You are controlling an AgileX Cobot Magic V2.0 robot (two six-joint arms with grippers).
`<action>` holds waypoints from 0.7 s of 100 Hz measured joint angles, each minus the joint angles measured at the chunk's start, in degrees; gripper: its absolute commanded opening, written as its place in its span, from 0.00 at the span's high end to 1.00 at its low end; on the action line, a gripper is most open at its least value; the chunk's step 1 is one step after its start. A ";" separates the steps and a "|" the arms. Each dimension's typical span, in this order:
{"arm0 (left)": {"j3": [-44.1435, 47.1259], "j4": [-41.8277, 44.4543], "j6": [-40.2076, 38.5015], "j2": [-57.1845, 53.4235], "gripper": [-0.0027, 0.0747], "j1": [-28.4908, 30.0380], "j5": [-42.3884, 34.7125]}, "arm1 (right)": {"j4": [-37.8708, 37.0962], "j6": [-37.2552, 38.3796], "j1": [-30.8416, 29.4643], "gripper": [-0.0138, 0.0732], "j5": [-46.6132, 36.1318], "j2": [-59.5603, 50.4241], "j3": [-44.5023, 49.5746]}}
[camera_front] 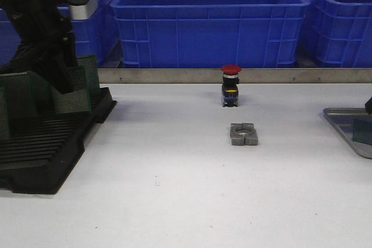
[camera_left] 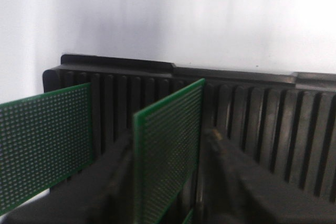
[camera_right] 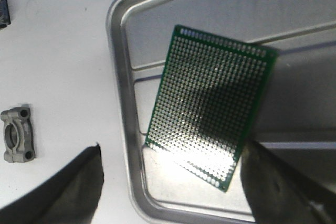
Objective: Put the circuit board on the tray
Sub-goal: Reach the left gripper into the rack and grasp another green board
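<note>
The left hand (camera_left: 168, 182) straddles a green perforated circuit board (camera_left: 168, 145) standing upright in the black slotted rack (camera_left: 252, 108) at the bench's left. One finger (camera_left: 231, 177) sits on each face, yet whether they actually press the board cannot be told, so this looks like the pick-up step. A second board (camera_left: 44, 145) stands in a neighbouring slot. Over on the right, the right hand (camera_right: 173, 182) hangs spread open above the silver tray (camera_right: 118, 77), where another circuit board (camera_right: 212, 103) already lies flat. Next — by my reading — the left hand must pinch firmly and lift straight up out of the slot, clear of the neighbour, before carrying toward the tray.
</note>
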 measured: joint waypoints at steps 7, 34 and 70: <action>0.00 -0.05 0.00 0.00 0.87 0.00 -0.78 | 0.00 0.00 0.00 0.19 0.00 0.00 0.00; -0.79 -0.14 -0.57 0.00 0.99 0.00 0.98 | 0.00 0.00 0.00 0.19 0.00 0.00 0.00; -11.35 -0.99 -3.86 0.35 0.99 0.00 9.48 | 0.00 0.00 0.00 0.19 0.00 0.00 0.00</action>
